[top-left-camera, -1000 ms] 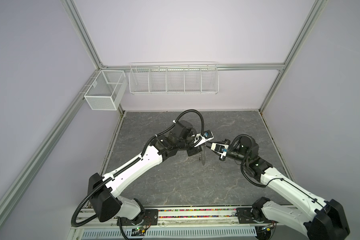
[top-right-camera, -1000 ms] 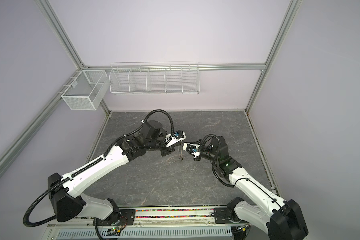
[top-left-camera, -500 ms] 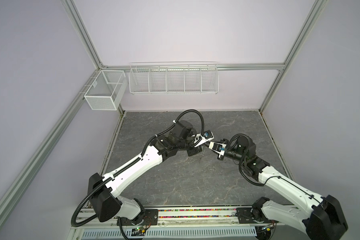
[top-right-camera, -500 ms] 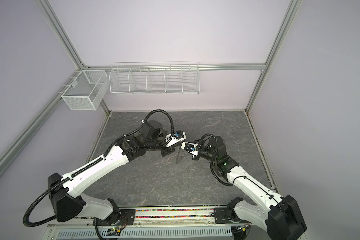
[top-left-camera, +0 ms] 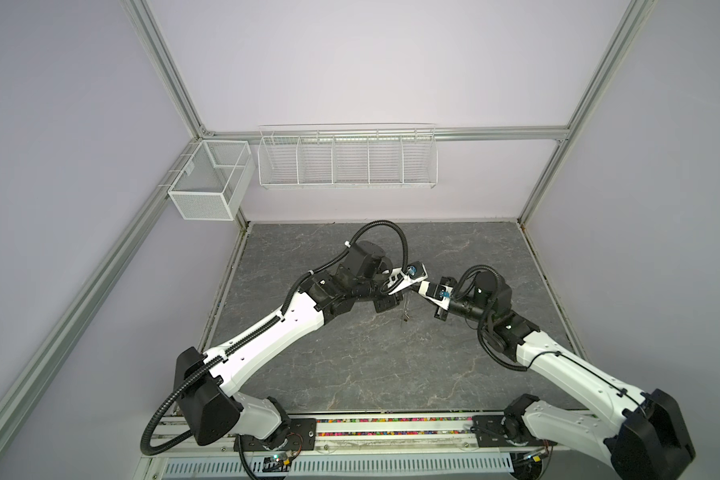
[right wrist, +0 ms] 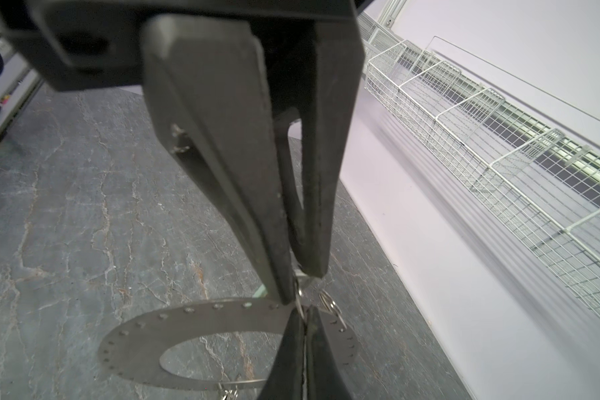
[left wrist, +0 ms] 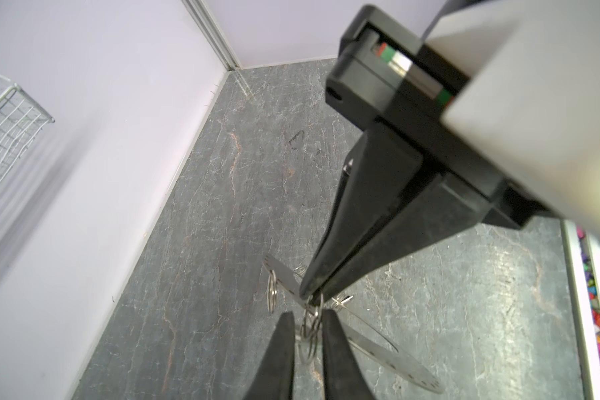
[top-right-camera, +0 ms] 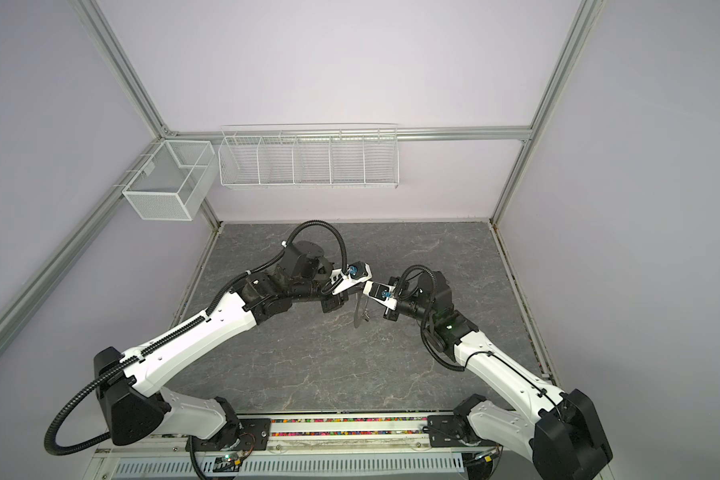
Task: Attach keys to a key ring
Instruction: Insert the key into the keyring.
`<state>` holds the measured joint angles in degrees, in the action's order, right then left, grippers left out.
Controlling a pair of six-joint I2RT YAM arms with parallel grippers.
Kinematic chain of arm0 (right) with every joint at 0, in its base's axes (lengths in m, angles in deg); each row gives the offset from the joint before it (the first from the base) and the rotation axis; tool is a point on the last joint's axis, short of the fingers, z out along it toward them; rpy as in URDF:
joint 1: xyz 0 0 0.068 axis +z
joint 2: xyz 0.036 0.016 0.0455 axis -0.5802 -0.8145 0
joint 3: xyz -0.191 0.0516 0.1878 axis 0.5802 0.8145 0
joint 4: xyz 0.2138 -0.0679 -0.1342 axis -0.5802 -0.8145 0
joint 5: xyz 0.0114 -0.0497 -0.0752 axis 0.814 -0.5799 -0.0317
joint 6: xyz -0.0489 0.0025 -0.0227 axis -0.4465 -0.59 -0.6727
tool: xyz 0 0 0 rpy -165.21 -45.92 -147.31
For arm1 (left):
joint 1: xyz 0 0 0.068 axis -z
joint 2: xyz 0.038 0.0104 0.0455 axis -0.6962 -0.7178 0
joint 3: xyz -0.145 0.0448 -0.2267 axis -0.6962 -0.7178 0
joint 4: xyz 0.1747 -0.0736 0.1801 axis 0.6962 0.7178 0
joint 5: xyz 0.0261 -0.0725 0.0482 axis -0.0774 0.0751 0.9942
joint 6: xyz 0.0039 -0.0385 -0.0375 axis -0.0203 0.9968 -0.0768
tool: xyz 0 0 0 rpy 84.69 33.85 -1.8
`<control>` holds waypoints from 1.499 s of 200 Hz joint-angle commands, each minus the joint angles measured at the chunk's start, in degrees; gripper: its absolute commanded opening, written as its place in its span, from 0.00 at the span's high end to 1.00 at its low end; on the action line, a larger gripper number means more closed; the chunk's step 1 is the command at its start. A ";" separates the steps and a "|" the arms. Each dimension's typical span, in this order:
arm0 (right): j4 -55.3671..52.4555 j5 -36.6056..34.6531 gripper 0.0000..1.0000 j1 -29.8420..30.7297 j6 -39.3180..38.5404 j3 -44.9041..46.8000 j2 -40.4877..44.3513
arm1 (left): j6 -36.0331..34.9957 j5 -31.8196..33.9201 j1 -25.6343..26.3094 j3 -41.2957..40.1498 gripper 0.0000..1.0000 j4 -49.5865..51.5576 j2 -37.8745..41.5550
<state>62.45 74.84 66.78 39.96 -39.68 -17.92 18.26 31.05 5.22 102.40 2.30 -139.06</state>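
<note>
Two grippers are meeting mid-table: right gripper [right wrist: 305, 320] clenching a thin wire loop on the key ring [right wrist: 187, 313], left gripper [left wrist: 307, 313] gaping around a wire loop [left wrist: 310, 329]. Probably stiff, light, slippery; grip rim.

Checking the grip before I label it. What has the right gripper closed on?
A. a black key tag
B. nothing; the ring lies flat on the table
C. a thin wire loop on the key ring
C: in the right wrist view the right gripper is shut on a thin wire loop on the key ring.
</note>
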 commanded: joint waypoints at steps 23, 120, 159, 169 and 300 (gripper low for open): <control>3.40 6.03 0.93 -1.45 5.39 -1.75 -1.40 | 2.57 -7.70 -4.71 -10.07 0.66 -11.96 6.40; 3.72 8.12 0.93 -2.03 7.97 -3.81 -2.56 | 8.60 -11.90 -5.66 -21.14 0.58 -27.72 7.74; 4.23 7.35 0.93 -1.97 9.75 -4.20 -3.17 | 10.25 -8.15 -5.66 -20.17 0.66 -28.60 5.91; 4.82 6.95 0.93 -1.96 10.74 -4.22 -3.48 | 10.56 -7.54 -5.71 -19.79 0.70 -28.63 5.48; 13.58 -0.53 0.93 -2.04 28.37 -5.63 -6.69 | 7.94 3.10 -3.01 -17.17 1.00 -28.52 1.69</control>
<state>68.64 76.24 65.07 62.82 -43.53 -23.95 27.92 31.16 0.69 83.25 -26.27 -135.96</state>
